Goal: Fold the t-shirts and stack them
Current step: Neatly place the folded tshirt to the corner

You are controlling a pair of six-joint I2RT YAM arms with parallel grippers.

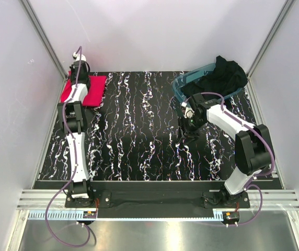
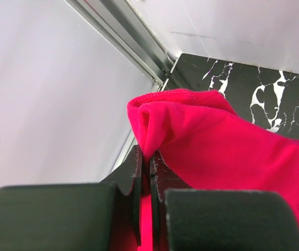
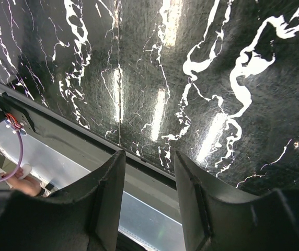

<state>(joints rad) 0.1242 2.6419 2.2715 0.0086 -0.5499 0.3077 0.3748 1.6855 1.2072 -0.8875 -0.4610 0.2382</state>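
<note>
The pinkish-red t-shirt (image 1: 92, 90) lies folded at the table's far left corner. My left gripper (image 1: 79, 64) is over its far edge, and in the left wrist view that gripper (image 2: 149, 157) is shut on a bunched fold of the red t-shirt (image 2: 228, 162). The black t-shirt (image 1: 223, 76) is heaped in the teal tub (image 1: 181, 87) at the back right, spilling over its rim. My right gripper (image 1: 188, 129) hangs low over the table just in front of the tub. In the right wrist view this gripper (image 3: 149, 159) is open with nothing between its fingers.
The black marbled table top (image 1: 139, 136) is bounded by white walls with aluminium corner posts (image 2: 134, 44). A metal rail (image 1: 154, 198) runs along the near edge by the arm bases. The right wrist view looks back toward that near edge (image 3: 139, 157).
</note>
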